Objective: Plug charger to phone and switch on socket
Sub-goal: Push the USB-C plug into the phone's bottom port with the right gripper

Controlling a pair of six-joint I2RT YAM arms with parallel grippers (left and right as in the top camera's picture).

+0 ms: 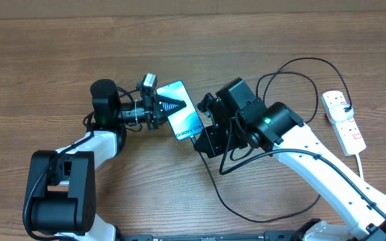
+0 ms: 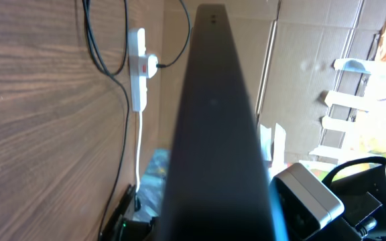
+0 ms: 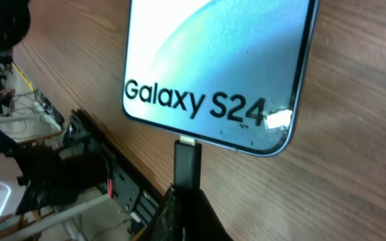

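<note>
Near table centre, light-blue phone

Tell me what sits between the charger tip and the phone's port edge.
Nothing: in the right wrist view the charger tip meets the phone edge, no visible gap.

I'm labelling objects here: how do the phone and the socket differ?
The phone shows a bright light-blue screen; the socket is white with a red-marked switch. The phone sits at centre; the socket lies near the table's right edge, well apart. Both are slim rectangles, and the charger reaches each.
</note>
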